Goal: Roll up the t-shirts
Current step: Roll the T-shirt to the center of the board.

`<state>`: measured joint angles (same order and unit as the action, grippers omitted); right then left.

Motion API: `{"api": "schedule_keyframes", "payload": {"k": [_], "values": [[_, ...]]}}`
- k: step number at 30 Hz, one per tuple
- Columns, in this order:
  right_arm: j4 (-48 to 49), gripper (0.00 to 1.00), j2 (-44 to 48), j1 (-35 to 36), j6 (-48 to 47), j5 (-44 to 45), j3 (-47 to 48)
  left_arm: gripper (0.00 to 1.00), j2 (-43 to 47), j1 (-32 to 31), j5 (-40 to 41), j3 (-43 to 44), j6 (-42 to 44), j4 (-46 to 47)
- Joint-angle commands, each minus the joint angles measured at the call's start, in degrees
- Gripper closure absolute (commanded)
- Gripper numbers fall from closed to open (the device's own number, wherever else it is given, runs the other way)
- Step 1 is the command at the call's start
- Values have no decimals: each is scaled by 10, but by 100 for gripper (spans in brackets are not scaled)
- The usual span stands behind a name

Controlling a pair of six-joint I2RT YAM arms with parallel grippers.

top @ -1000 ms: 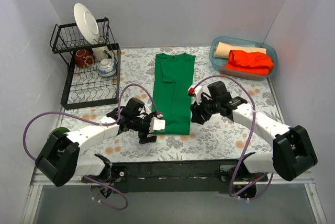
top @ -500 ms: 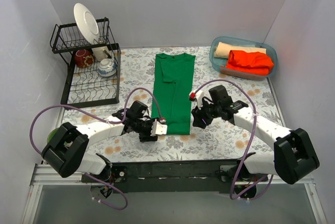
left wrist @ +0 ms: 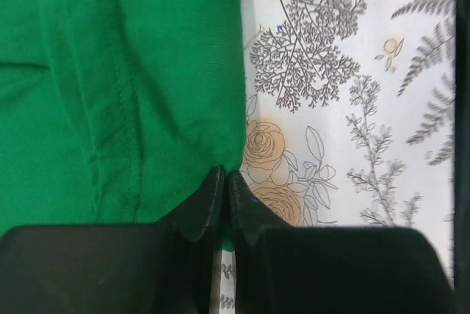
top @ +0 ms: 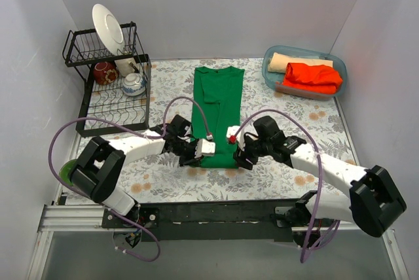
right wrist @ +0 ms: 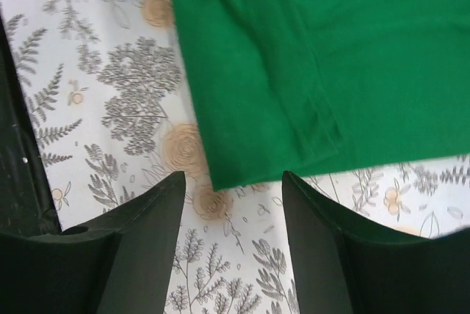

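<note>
The green t-shirt (top: 218,106) lies folded into a long strip on the flowered table, collar at the far end. My left gripper (top: 200,154) is at its near left corner. In the left wrist view the jaws (left wrist: 225,176) are shut on the hem of the green t-shirt (left wrist: 110,72), with a sliver of cloth showing between them. My right gripper (top: 236,157) is at the near right corner. It stands open (right wrist: 233,182) just above the table, and the corner of the green t-shirt (right wrist: 330,50) lies just ahead of the gap.
A blue bin (top: 332,63) at the back right holds a rolled orange-red t-shirt (top: 314,77) and a tan one (top: 291,62). A black dish rack (top: 108,106) with a plate (top: 108,28), mug and bowl stands at the back left. The black front rail (top: 216,211) runs along the near edge.
My left gripper moved down at the shirt's near left corner and shut on the hem. My right gripper moved left and down to the near right corner and opened wider.
</note>
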<state>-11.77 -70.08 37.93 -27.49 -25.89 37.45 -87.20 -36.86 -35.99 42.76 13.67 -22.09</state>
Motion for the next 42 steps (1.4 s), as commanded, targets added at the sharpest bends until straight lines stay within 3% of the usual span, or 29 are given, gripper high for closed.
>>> {"api": "schedule_keyframes", "payload": {"k": [1,10,17,25,31,33,36,37,38,39,42], "values": [[60,34,66,60,-58,-5,-44,100,-27,39,-129,76,-78,-122],[123,26,91,129,-24,80,-94,100,-76,71,-241,145,-153,-173],[177,25,58,151,-6,139,-105,100,-96,93,-268,156,-146,-197],[251,24,16,171,-19,142,-124,100,-112,109,-299,171,-167,-204],[312,26,-27,174,-30,218,-131,100,-117,116,-305,173,-146,-229],[334,34,-37,174,-41,238,-129,100,-115,118,-300,170,-140,-233],[335,66,-56,174,-58,251,-121,100,-107,120,-286,163,-114,-241],[331,83,-59,174,-64,250,-118,99,-105,120,-282,160,-110,-241],[316,90,-58,174,-67,241,-115,92,-95,120,-275,155,-109,-238],[302,94,-57,174,-70,237,-106,73,-84,122,-255,147,-120,-212],[247,99,-46,173,-64,211,-93,53,-5,123,-223,88,-133,-117]]}}
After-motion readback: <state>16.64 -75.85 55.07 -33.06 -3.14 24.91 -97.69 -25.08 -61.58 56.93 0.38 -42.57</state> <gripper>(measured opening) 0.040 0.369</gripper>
